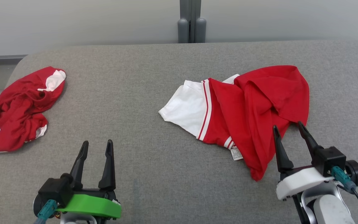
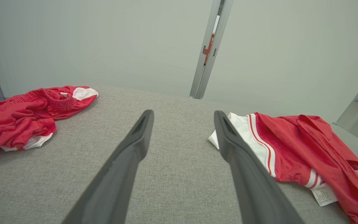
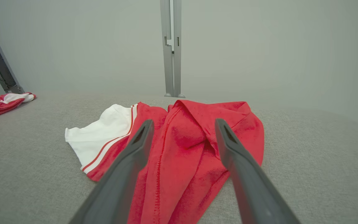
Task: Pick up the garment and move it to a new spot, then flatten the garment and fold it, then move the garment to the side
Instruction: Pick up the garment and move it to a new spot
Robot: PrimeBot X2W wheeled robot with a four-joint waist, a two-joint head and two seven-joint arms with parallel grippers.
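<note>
On grey table | garment crumpled, right | second garment, left

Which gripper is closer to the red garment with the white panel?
Right. The right gripper is open, right at the garment's near red edge. The left gripper, also open, is over bare grey surface well to the garment's left.
</note>
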